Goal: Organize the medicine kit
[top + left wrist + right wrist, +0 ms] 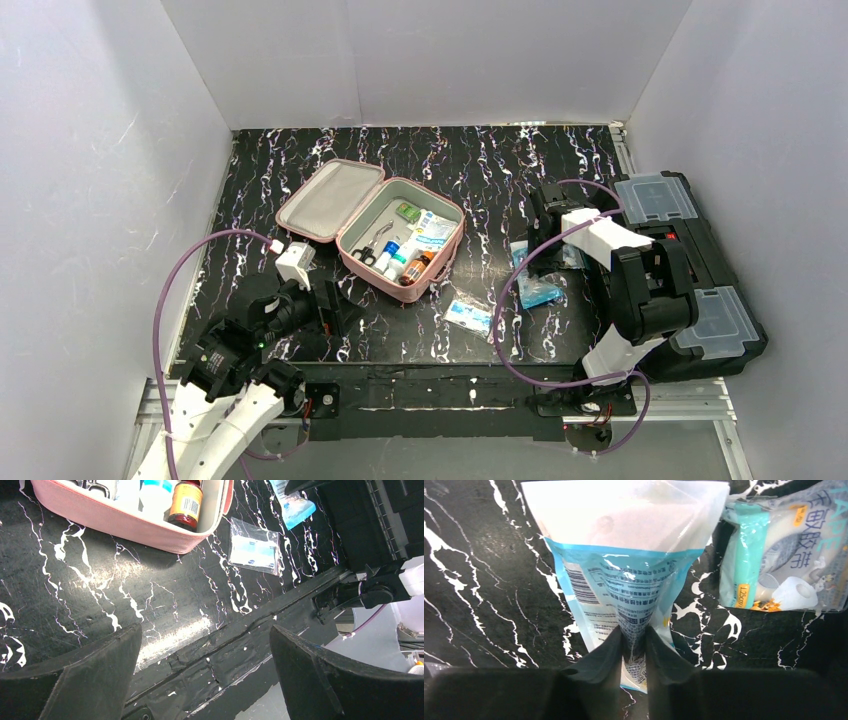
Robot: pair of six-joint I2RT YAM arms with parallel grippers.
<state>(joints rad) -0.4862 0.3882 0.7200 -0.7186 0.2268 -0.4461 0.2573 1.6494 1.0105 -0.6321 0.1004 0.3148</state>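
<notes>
The medicine kit (372,272), a pink zip case with grey lining, lies open mid-table, its lid (330,200) folded back to the left. Inside are scissors (366,253), bottles and packets, among them an amber bottle (185,502). The kit's pink front wall shows in the left wrist view (115,522). My right gripper (634,630) is shut on the lower end of a blue-and-white packet (624,555), right of the kit (540,290). My left gripper (205,630) is open and empty over the table's near edge, to the front left of the kit (335,310).
A small clear sachet (468,315) lies on the table in front of the kit, also in the left wrist view (253,552). A tape packet (784,555) lies beside the held packet. A black toolbox (700,270) with clear lids stands at the right edge.
</notes>
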